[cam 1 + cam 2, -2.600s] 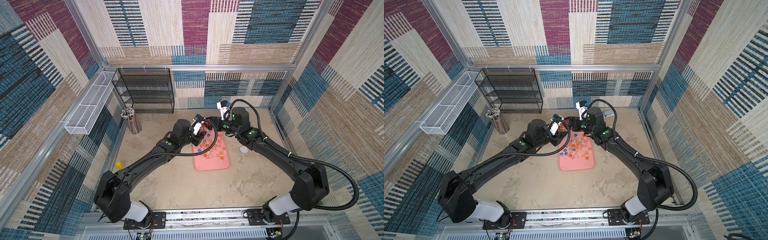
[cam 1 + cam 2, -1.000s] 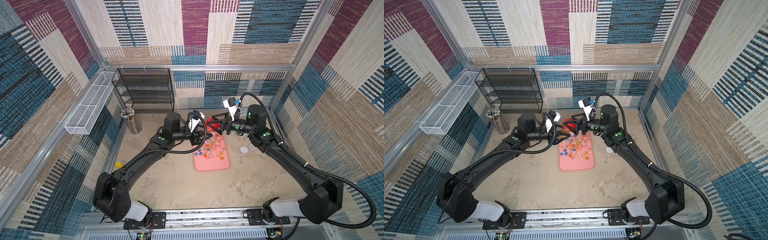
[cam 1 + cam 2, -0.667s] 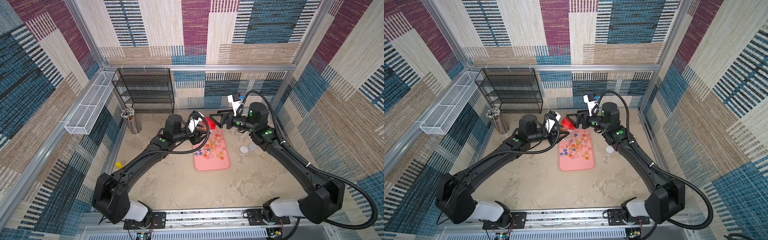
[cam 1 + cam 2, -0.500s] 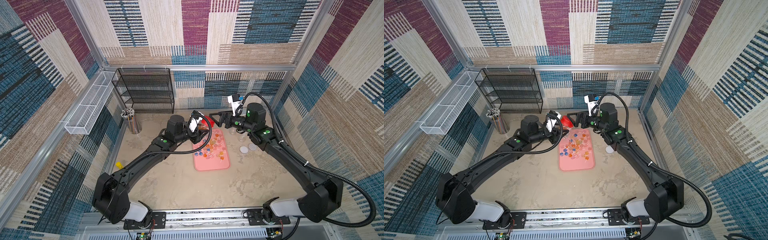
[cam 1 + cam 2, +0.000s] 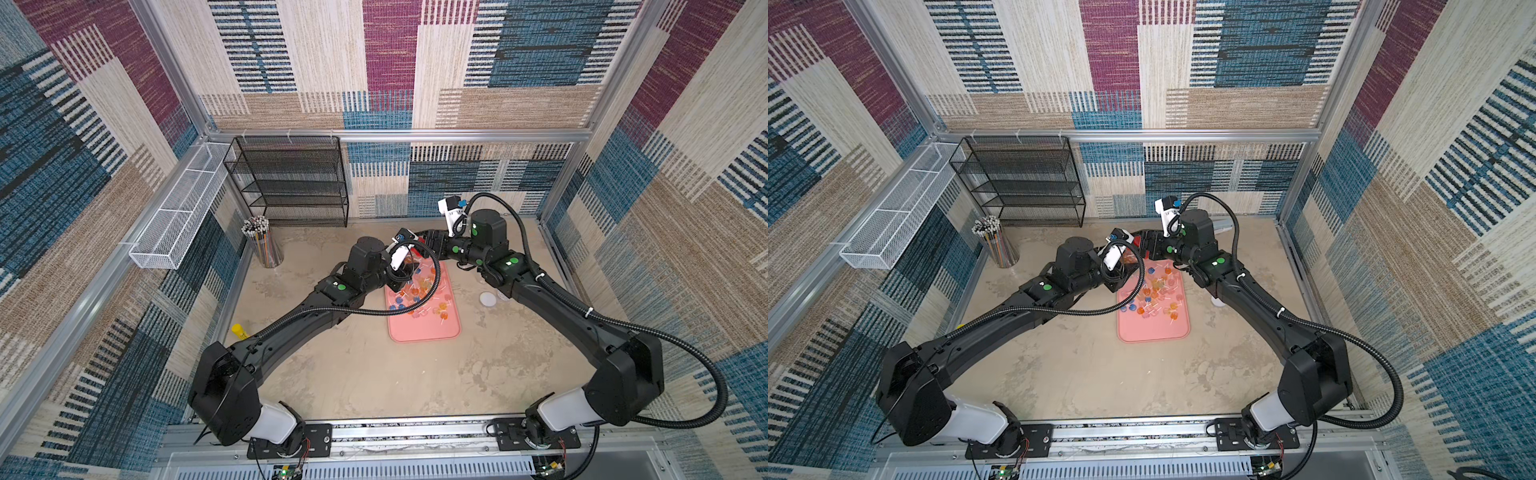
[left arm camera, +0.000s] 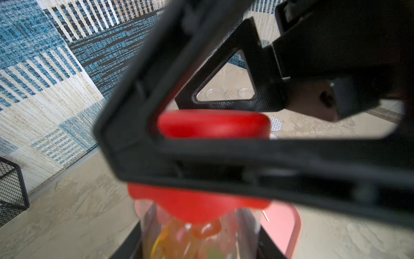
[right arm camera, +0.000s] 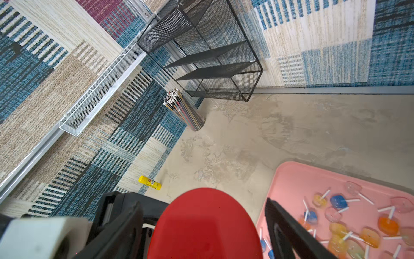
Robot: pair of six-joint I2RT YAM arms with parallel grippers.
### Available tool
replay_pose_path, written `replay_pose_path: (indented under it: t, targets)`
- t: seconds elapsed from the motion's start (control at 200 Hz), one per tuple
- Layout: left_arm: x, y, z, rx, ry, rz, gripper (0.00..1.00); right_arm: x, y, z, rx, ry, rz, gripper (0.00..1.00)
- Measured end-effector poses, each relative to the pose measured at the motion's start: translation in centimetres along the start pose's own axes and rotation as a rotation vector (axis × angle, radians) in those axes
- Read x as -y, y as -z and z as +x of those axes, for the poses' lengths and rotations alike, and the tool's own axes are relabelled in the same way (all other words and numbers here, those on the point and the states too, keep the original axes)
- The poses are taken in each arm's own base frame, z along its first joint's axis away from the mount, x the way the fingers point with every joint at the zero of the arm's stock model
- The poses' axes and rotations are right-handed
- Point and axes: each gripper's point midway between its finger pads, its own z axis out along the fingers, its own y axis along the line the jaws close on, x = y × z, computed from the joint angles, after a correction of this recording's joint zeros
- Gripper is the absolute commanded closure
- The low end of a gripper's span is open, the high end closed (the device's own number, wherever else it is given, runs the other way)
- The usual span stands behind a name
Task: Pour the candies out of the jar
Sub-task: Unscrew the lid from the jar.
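**Over the far end of the pink tray (image 5: 424, 328): jar (image 5: 1128, 257) and red lid (image 6: 212, 123) between two arms**

Around the bench (image 5: 374, 374) stand things that take no part. A black mesh rack (image 5: 291, 183) stands against the back wall, and a white wire basket (image 5: 183, 216) hangs on the left wall rail. A cup of pencils (image 5: 262, 245) stands near the rack. A yellow glue stick (image 7: 149, 182) lies by the left wall, and a white disc (image 5: 488, 299) lies on the bench beside the right forearm. The pink tray lies mid-bench with its near part bare, and candies (image 7: 340, 222) are scattered over its far part. In both top views the left arm's cable loops over that heap and hides some of it.

Both arms reach out from the near rail, elbows outward, and their wrists meet above the tray's far end. The left gripper (image 6: 201, 235) has its jaws clenched on the clear jar, and more candies show through the jar's wall. The red lid sits at the jar's mouth. The right gripper (image 7: 201, 201) has its jaws on either side of the lid. Whether they press it I cannot tell, since a sliver of tray shows between the lid and one finger (image 7: 282, 226) in the right wrist view. In the left wrist view another right finger (image 6: 246, 161) crosses in front and hides the middle of the lid.
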Motion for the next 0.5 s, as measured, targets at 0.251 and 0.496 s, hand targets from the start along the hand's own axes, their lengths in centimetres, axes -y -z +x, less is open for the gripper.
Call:
replay_pose_path:
  t: [0.251, 0.496]
  targets:
    - [-0.25, -0.02, -0.01, -0.003, -0.012, -0.033, 1.0, 0.03, -0.34, 0.44, -0.009, -0.025, -0.006, 0.38]
    - [-0.26, 0.06, -0.32, 0.012, -0.015, -0.034, 1.0, -0.45, 0.16, 0.07, 0.013, -0.019, -0.021, 0.47]
